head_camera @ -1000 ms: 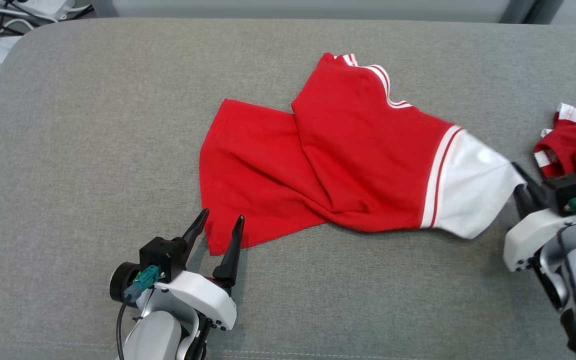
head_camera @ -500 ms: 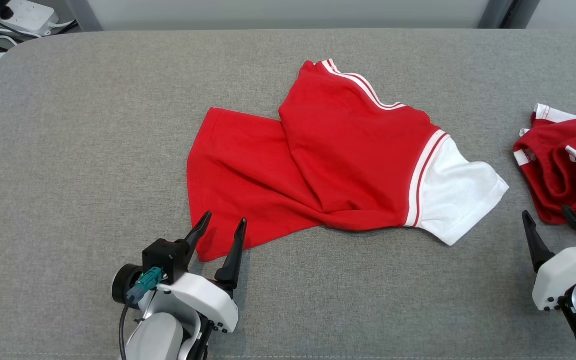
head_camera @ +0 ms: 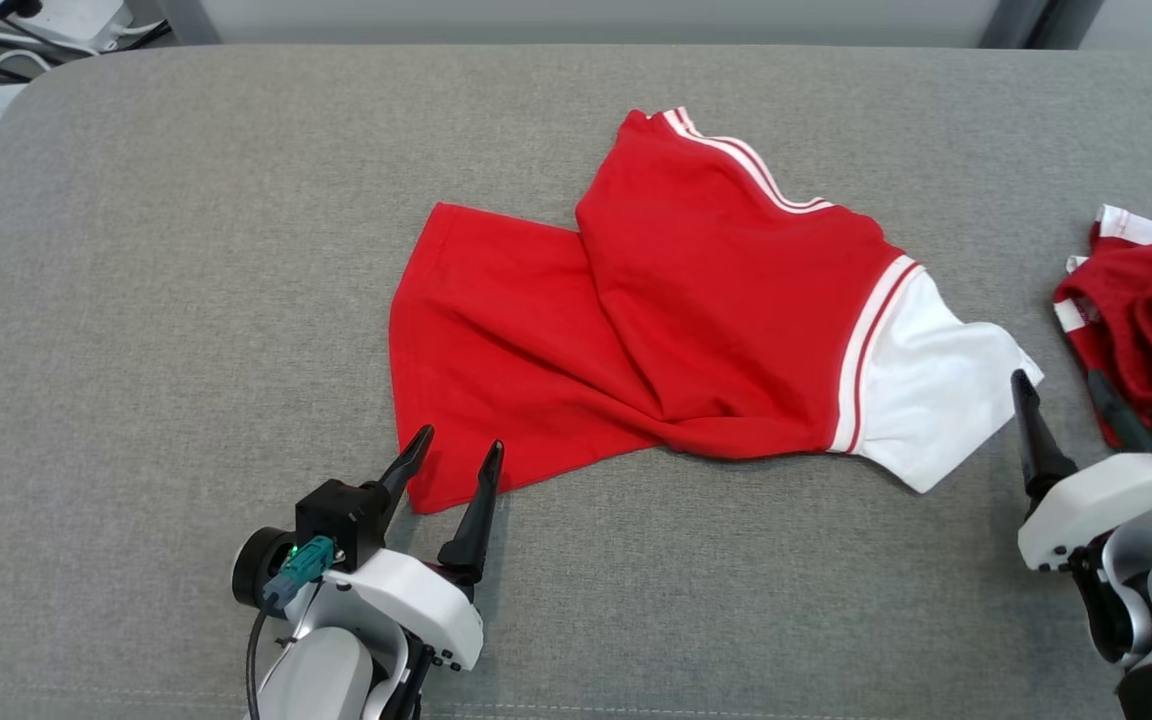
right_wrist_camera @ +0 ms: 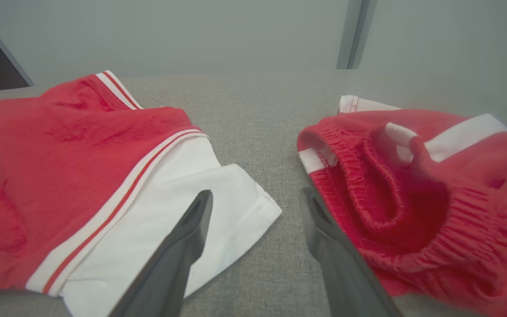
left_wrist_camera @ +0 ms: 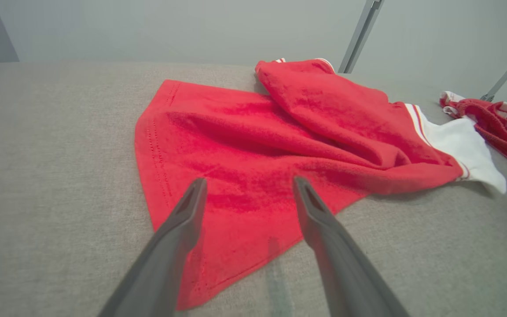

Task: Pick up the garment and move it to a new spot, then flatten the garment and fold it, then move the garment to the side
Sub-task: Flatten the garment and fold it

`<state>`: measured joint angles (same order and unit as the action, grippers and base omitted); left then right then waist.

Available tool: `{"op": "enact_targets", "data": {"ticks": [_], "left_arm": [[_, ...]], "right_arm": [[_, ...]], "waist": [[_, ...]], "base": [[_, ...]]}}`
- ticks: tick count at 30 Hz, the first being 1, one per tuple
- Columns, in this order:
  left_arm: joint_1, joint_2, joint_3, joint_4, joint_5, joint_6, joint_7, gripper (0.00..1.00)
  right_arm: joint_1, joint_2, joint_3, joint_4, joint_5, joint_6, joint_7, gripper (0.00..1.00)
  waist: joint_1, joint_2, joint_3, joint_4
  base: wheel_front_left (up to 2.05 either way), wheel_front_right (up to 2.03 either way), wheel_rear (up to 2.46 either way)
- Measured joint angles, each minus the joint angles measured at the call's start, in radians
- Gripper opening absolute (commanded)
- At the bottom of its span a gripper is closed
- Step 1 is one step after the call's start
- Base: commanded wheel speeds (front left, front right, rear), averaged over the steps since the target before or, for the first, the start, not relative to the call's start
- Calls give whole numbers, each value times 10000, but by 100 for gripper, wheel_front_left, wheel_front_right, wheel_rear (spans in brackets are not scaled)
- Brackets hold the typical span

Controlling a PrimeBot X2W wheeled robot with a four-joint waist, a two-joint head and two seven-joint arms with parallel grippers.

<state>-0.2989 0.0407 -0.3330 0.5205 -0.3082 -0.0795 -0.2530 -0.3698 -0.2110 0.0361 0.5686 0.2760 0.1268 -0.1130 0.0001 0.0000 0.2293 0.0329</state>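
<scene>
1. Garment (head_camera: 696,340), a red shirt with a white sleeve (head_camera: 936,400), lies crumpled mid-tabletop (head_camera: 186,300). Its upper half is doubled over the lower half, so it's not flat yet.
2. Left gripper (head_camera: 461,438): jaws spread, holding nothing, straddling the near hem corner (head_camera: 436,490). Looks lined up to pinch that corner.
3. Right gripper (head_camera: 1056,377): jaws spread, empty. The tips are just beside the sleeve end, in the gap between the shirt and the red shorts (head_camera: 1146,320).
4. My read: one gripper per end makes sense. Pinch hem corner and sleeve, then pull apart to take out the overlap.
5. Risk: the right jaws sit close to the shorts, so a sloppy close could snag the wrong item.
</scene>
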Motion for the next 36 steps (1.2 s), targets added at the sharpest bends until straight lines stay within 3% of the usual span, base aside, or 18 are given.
{"op": "enact_targets", "data": {"ticks": [14, 31, 32, 36], "left_arm": [[-1, 4, -27, -15, 90, -81, 0, 100], [-21, 4, 136, -79, 268, -165, 0, 100], [-21, 4, 144, -81, 268, -167, 0, 100], [-40, 2, 180, -82, 268, -178, 0, 100]], "right_arm": [[-1134, -278, -420, 1929, 1344, -2, 169, 100], [-1812, -453, 811, 2901, 2222, -2, -362, 100], [-1839, -464, 888, 2930, 2243, -4, -395, 96], [-2025, -476, 1116, 3085, 2512, -4, -527, 53]], "waist": [[0, 0, 367, 503], [-1, 0, 645, 576], [-1, 0, 659, 586], [0, 0, 700, 616]], "base": [[0, 0, 0], [0, 0, 0], [0, 0, 0], [0, 0, 0]]}}
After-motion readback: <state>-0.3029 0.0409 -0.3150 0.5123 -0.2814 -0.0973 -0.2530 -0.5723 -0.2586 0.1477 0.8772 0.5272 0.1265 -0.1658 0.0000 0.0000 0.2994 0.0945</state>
